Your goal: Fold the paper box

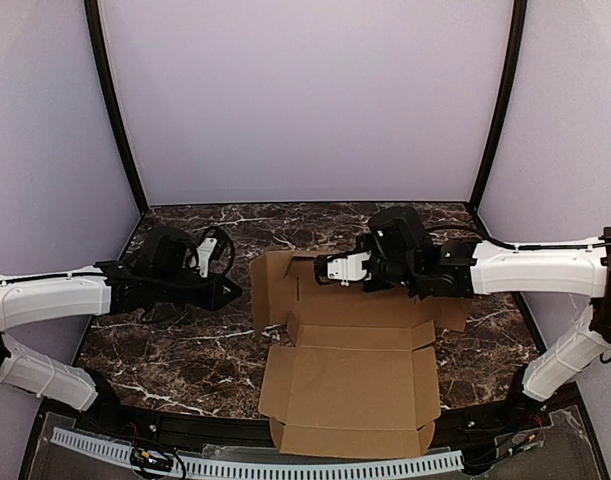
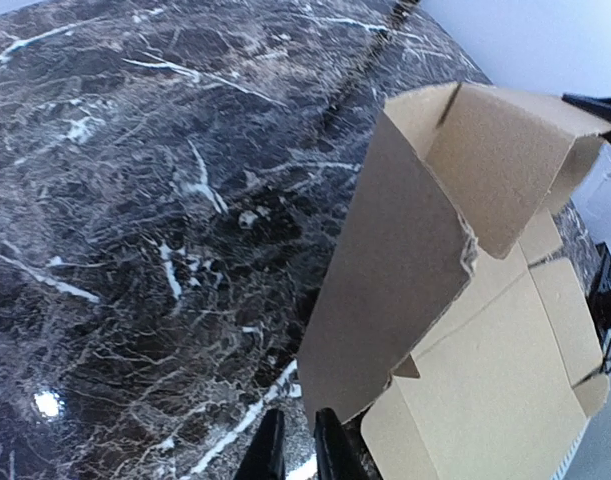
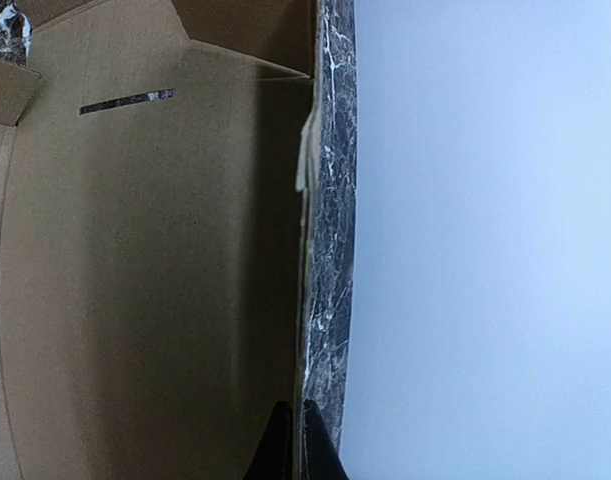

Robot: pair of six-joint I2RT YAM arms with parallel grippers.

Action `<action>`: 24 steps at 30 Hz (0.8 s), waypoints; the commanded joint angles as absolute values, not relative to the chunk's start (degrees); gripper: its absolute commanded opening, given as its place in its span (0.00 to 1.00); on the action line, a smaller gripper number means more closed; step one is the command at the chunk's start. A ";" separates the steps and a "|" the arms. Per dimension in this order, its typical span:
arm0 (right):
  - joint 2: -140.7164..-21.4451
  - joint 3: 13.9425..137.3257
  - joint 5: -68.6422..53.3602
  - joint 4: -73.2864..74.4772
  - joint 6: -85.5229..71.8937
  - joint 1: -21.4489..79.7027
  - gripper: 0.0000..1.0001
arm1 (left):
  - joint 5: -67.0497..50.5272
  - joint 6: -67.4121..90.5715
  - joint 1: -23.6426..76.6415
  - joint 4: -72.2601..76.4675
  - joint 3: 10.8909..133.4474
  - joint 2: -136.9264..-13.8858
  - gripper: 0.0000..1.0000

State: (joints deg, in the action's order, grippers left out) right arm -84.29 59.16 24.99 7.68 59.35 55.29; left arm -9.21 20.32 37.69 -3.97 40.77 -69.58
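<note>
**A:** Where does your paper box sit?

**B:** Your paper box (image 1: 353, 385) lies on the dark marble table (image 1: 175, 350), a little right of centre. Its large near panel is flat, reaching your front edge. The far part is partly folded, with its left wall (image 2: 385, 290) standing upright.

**A:** And your left gripper?

**B:** Your left gripper (image 2: 297, 448) hovers low over bare marble just left of that wall, apart from it. Its fingers stand a narrow gap apart, with nothing between them.

**A:** The right one?

**B:** Your right gripper (image 1: 322, 272) reaches in over the far part of the box. In the wrist view its fingers (image 3: 283, 445) are closed on a cardboard edge.
</note>
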 commanded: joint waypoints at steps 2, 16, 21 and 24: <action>-83.82 56.42 25.55 -3.97 68.37 56.42 0.00 | -21.99 21.00 36.91 4.36 37.25 -71.78 0.18; -83.43 53.49 22.24 -8.67 70.32 56.84 0.00 | -27.61 21.98 36.38 12.67 33.37 -75.93 0.50; -83.15 52.89 22.15 -8.17 69.60 56.87 0.00 | -27.42 21.74 36.38 10.60 34.48 -74.89 0.49; -83.44 52.26 22.56 -8.22 69.33 56.86 0.00 | -24.63 20.18 36.39 2.41 37.35 -71.12 0.49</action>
State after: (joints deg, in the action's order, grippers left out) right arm -84.27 53.78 22.72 -6.96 69.80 56.34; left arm -26.37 22.00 36.73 9.93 34.57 -75.64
